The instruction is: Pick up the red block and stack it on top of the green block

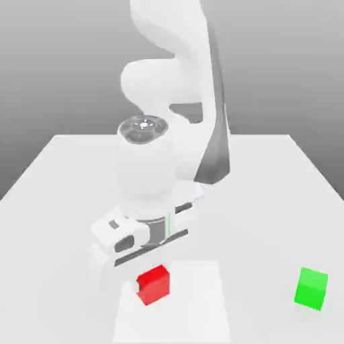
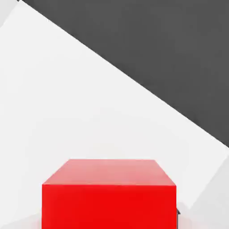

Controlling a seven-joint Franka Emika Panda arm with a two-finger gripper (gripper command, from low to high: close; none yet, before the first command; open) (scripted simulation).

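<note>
We log the red block (image 1: pixel 153 284) just above the near tabletop (image 1: pixel 60 175), held in the lowered tool (image 1: pixel 138 272). The tool is gripping. Green block (image 1: pixel 311 288) sits well apart, toward the exterior view's right.

White table (image 1: pixel 269 175); plain grey backdrop (image 1: pixel 60 60)

Red block (image 2: pixel 109 194) close up – held above white table (image 2: pixel 80 103), dark backdrop beyond.
</note>
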